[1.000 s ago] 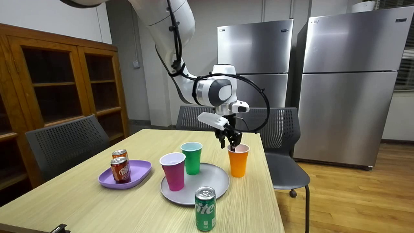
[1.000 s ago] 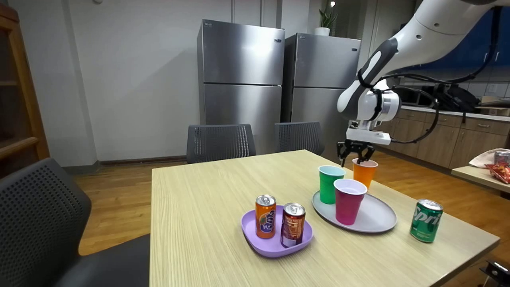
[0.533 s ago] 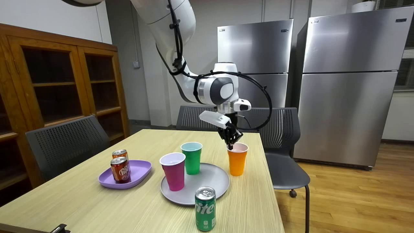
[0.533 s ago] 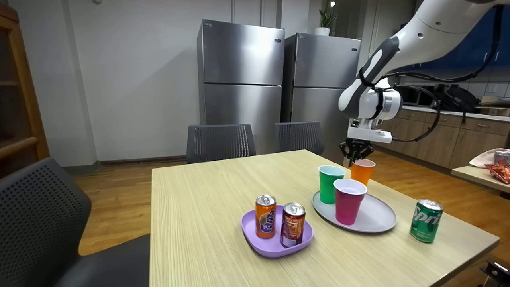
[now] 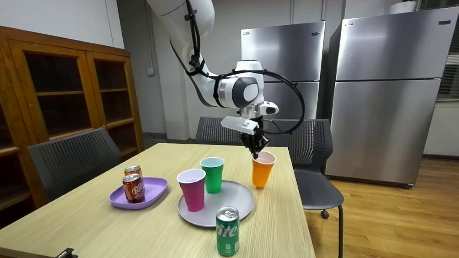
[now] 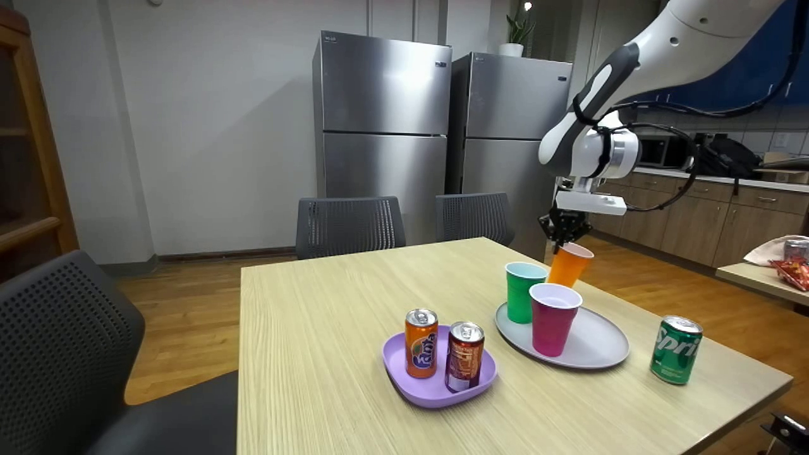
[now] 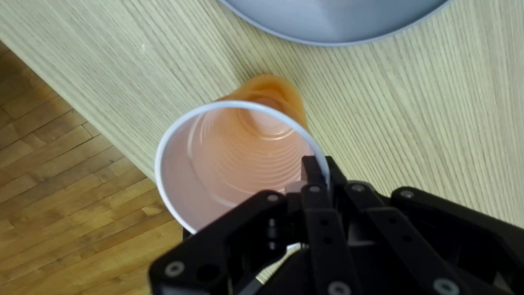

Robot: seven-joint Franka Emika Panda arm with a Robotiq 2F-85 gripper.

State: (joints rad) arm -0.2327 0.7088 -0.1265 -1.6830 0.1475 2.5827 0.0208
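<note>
My gripper (image 7: 325, 174) is shut on the rim of the orange cup (image 5: 262, 172), one finger inside the wall and one outside. The cup leans, its white-lined mouth tipped, and appears slightly raised over the table near its edge. Looking down in the wrist view, I see nothing inside the orange cup (image 7: 245, 159). Beside it, on a grey plate (image 5: 240, 200), stand a green cup (image 5: 213, 177) and a magenta cup (image 5: 193, 193), both upright. In an exterior view the lower part of the orange cup (image 6: 568, 265) is hidden behind the magenta cup.
A green Sprite can (image 5: 227, 233) stands on the wooden table (image 6: 328, 328) in front of the plate. A purple tray (image 6: 436, 398) carries a Fanta can (image 6: 421, 344) and a Dr Pepper can (image 6: 465, 357). Dark chairs (image 5: 315, 157) stand around the table; two steel fridges (image 6: 385, 126) are behind.
The jaws have closed on the orange cup's rim. The arm has then risen, and the cup has come up with it and tilted. The other cups and cans have stayed put.
</note>
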